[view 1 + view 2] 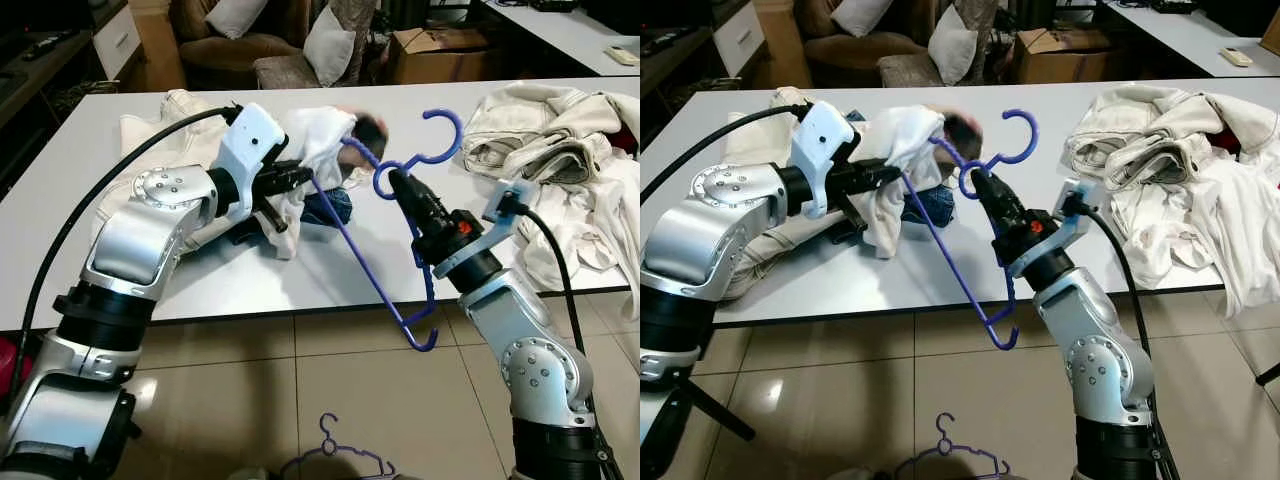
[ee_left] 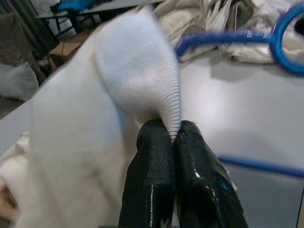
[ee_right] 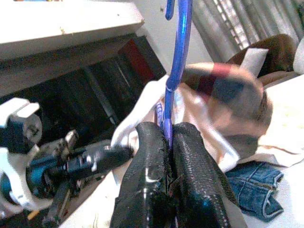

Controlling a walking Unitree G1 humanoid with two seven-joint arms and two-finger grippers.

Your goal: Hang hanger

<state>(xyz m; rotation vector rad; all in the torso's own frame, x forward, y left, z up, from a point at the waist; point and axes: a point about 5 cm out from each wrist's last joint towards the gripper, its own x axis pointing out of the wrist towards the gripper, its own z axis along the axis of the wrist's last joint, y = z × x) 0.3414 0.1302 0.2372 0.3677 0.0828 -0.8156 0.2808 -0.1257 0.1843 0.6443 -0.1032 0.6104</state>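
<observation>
Above the table's [image 1: 300, 290] front edge, the right pincer [image 1: 397, 184] clenches the blue hanger [image 1: 385, 290], hook up, long arm slanting floorward; left pincer [image 1: 305, 178] beside it pinches the white garment [image 1: 318, 140].

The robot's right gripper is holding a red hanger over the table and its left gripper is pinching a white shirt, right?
Almost. The hanger is blue, not red; the left eye view shows it plainly. The rest stands: the right gripper holds it over the table, and the left gripper is pinching a white shirt.
</observation>
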